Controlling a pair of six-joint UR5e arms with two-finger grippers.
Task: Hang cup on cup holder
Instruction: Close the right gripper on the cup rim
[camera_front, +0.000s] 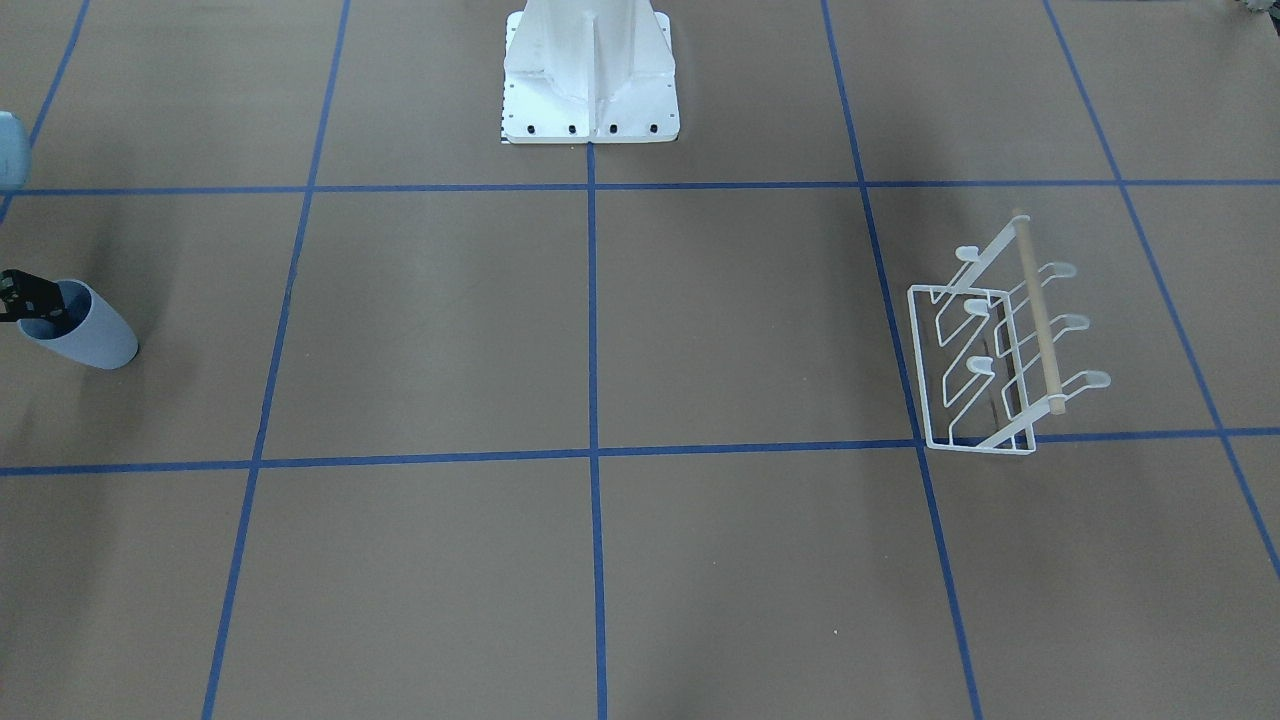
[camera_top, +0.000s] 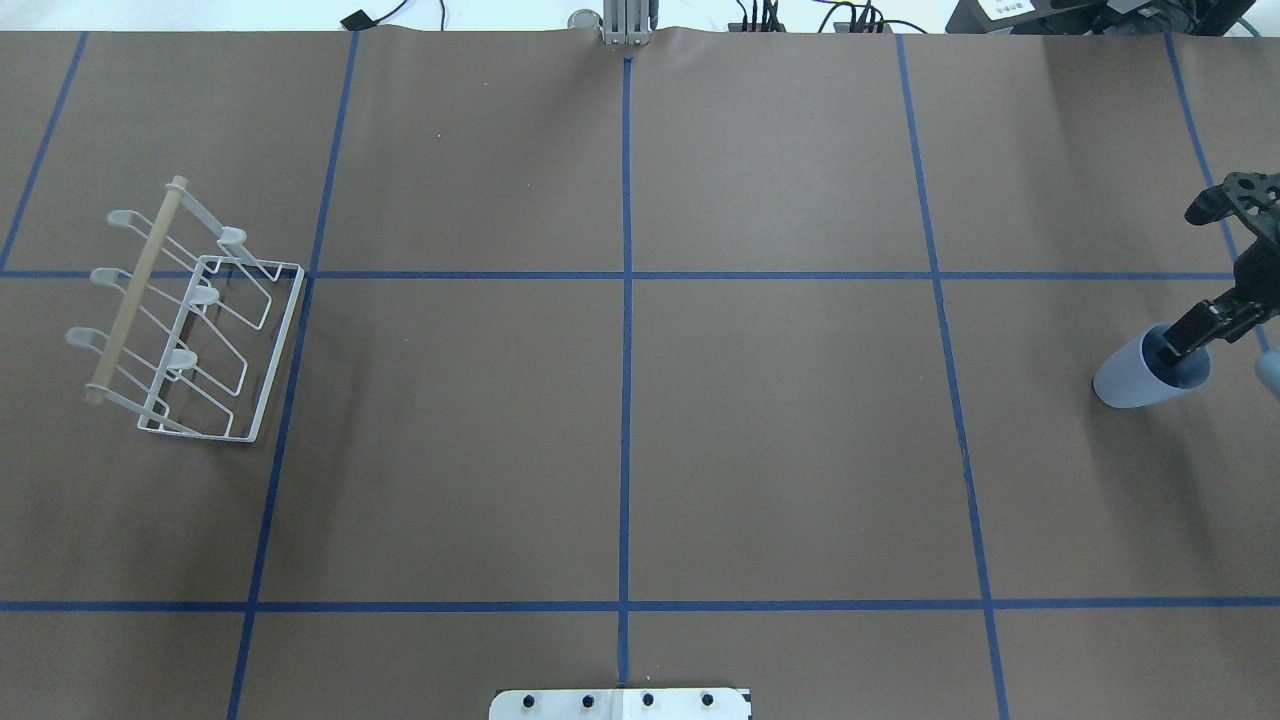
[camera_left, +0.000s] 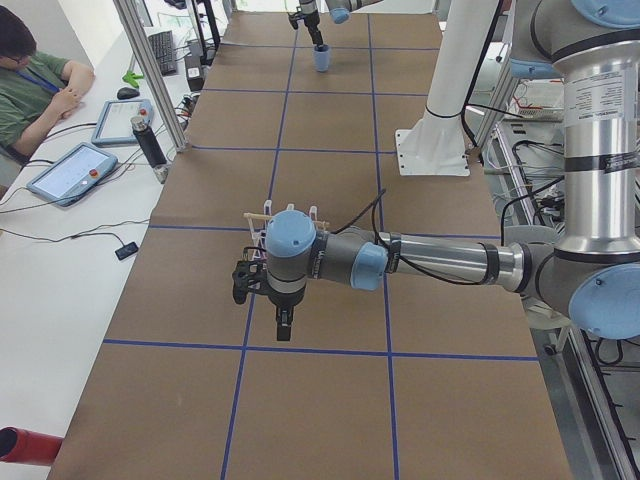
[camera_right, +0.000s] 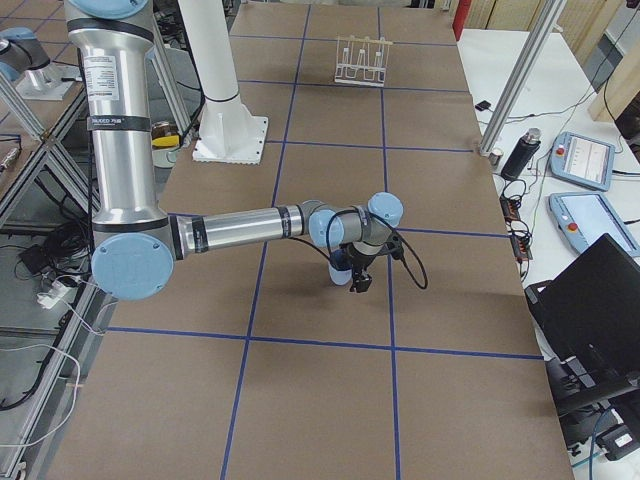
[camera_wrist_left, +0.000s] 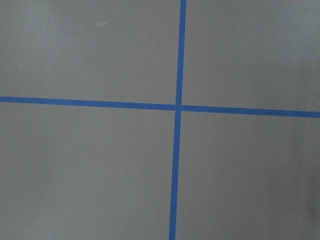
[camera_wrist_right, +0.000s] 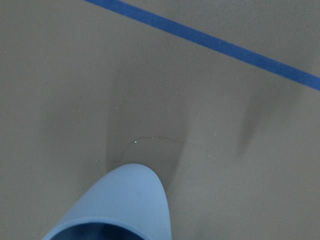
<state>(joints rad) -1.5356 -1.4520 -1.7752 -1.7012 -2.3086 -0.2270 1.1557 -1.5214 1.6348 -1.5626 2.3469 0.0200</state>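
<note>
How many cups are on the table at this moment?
1. The cup stands at the table's far right end in the overhead view, with one finger of the right gripper inside its mouth. None hangs on the cup holder.

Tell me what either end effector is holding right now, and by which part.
The right end effector is only now closing on the cup's rim, one finger inside the mouth. The cup stands upright. The left end effector carries nothing visible, hovering near the cup holder.

Silver tube arms (camera_right: 235, 226) with light-blue joint caps (camera_left: 290, 234), black grippers (camera_top: 1195, 336), a black cable (camera_left: 365, 218), white bolted base (camera_front: 590, 75).
</note>
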